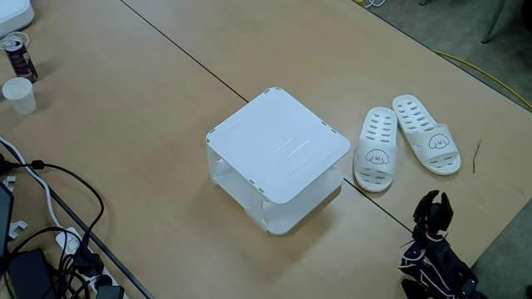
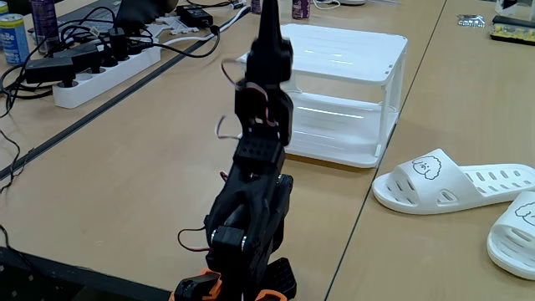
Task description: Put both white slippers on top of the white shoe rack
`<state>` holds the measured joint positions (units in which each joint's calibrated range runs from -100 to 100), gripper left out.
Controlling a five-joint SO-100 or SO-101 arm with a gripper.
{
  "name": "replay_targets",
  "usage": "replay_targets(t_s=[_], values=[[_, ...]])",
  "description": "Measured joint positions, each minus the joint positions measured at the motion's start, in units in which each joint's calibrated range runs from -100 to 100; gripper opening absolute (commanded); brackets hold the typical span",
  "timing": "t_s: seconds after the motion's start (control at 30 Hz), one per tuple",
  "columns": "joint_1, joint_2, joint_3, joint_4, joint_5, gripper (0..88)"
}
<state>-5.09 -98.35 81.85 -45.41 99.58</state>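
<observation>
The white shoe rack [image 1: 278, 154] stands mid-table with its flat top bare; it also appears at the back in another fixed view [image 2: 343, 54]. Both white slippers lie on the table just right of it, side by side with the puppy faces up: one [image 1: 378, 149] nearer the rack, the other [image 1: 426, 134] beyond. From the arm's side, one slipper [image 2: 451, 180] lies whole and the other [image 2: 514, 234] is cut by the frame edge. My black gripper [image 1: 434, 203] is near the table's front right corner, apart from the slippers. It points upward [image 2: 269, 17], looks shut and holds nothing.
A can [image 1: 18, 54] and a paper cup [image 1: 18, 94] stand at the far left. Cables and adapters [image 1: 50, 241] crowd the lower left, with a power strip [image 2: 100, 71] beside them. The table edge runs close to the slippers on the right.
</observation>
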Motion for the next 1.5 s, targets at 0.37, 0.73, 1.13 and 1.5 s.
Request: replay_targets(t_s=[0.37,0.73,1.13,1.5], values=[[2.5,24.9,-41.4,53.6,0.0,0.8],[21.4,68.4,-76.8,55.1,0.0,1.1],[28.2,73.2,-41.5,55.1,0.0,12.2],[21.0,74.4,-17.9,40.9,0.0,14.8]])
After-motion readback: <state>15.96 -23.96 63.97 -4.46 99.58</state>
